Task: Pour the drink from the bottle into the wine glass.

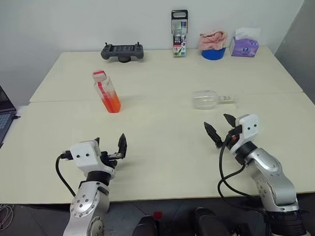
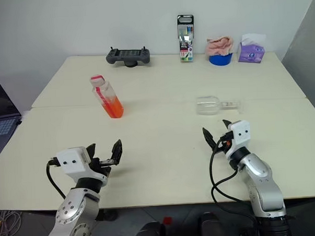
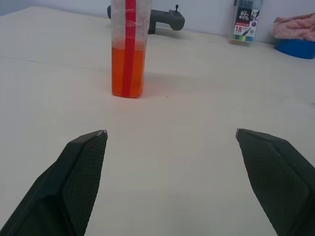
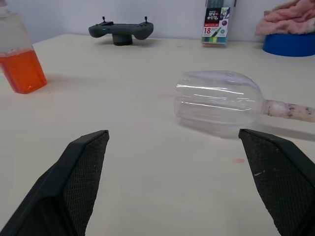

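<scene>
The bottle (image 1: 107, 92) is standing upright on the worktop (image 1: 164, 149), well ahead of the left claw (image 1: 110, 148), and the drink (image 1: 112, 103) is filling only its lower part. The cap is sitting on it. The wine glass (image 1: 209, 100) is lying on its side (its stem is pointing toward the right edge), a little ahead of the right claw (image 1: 221, 127). Both claws are hovering low over the worktop with fingers wide apart, holding nothing.

The risk, I think, is coming from the glass: it is round and light, so a push from one finger could be sending it rolling away. If it is not being set upright first, the pouring is spilling on the worktop. The closed cap is also blocking any pour.
</scene>
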Tool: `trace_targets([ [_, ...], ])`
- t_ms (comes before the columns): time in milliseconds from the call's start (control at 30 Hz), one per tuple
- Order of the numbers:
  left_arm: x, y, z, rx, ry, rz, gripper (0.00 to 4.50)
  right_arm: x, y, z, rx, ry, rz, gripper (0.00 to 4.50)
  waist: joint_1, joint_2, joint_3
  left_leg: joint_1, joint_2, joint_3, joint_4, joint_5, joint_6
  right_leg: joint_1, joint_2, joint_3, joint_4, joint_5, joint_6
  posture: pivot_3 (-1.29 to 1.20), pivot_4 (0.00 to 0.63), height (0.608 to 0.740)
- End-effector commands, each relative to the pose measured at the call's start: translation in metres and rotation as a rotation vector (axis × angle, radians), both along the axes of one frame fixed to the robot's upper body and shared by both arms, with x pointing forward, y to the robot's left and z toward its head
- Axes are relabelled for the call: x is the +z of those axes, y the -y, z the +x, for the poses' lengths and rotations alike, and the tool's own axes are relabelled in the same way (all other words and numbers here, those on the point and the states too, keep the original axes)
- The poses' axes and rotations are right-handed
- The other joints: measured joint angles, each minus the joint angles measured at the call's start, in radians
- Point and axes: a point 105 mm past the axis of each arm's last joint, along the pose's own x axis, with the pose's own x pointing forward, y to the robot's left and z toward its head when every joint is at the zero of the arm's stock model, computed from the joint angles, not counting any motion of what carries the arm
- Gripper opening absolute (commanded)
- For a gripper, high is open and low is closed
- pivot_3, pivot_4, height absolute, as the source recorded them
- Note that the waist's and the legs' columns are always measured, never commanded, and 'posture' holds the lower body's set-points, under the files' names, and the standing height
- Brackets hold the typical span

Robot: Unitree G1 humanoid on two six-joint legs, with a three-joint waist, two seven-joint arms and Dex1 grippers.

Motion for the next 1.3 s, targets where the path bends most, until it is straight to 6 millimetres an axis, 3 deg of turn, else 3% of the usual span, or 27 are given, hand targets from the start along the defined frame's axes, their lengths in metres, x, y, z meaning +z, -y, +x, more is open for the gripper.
trace_targets([
  [33,0.011,-0.004,0.005,0.017,0.051,0.015,4.44,0.028,-0.015,-0.002,0.092,0.104,-0.005,4.50,0.000,0.000,0.000,0.000,0.000,0.000,0.000,0.000,0.000,0.000,0.000,0.000,0.000,0.000,0.000,0.00,0.150,0.740],
  [300,0.016,-0.010,0.015,0.020,0.070,0.038,4.44,0.044,-0.037,-0.002,0.241,0.126,-0.011,4.50,0.000,0.000,0.000,0.000,0.000,-0.001,0.000,0.000,0.000,0.000,0.000,-0.001,0.000,0.000,0.000,0.00,0.150,0.740],
  [467,0.025,-0.025,0.030,0.028,0.087,0.074,4.44,0.065,-0.063,-0.005,0.422,0.138,0.003,4.50,-0.001,0.000,0.000,0.000,0.000,-0.001,0.000,0.000,0.000,0.000,0.000,-0.001,0.001,0.000,0.000,0.00,0.150,0.740],
  [700,0.041,-0.038,0.064,0.018,0.121,0.104,4.44,0.095,-0.076,0.019,0.457,0.204,0.004,4.50,0.000,0.000,0.000,0.000,0.000,-0.001,0.000,0.000,0.000,0.000,0.001,-0.002,0.000,0.001,-0.001,0.00,0.150,0.740],
  [1133,0.069,-0.058,0.116,-0.043,0.179,0.179,4.44,0.098,-0.100,0.014,0.630,0.194,-0.022,4.50,0.000,0.000,0.000,-0.001,0.000,-0.001,0.000,0.000,0.000,-0.002,0.000,-0.002,0.000,0.003,-0.004,0.00,0.150,0.740],
  [1300,0.071,-0.055,0.133,-0.071,0.204,0.196,4.44,0.097,-0.101,0.013,0.633,0.191,-0.028,4.50,0.000,0.000,0.000,-0.001,0.000,-0.001,0.000,0.000,0.000,-0.002,0.000,-0.002,0.001,0.003,-0.004,0.00,0.150,0.740],
])
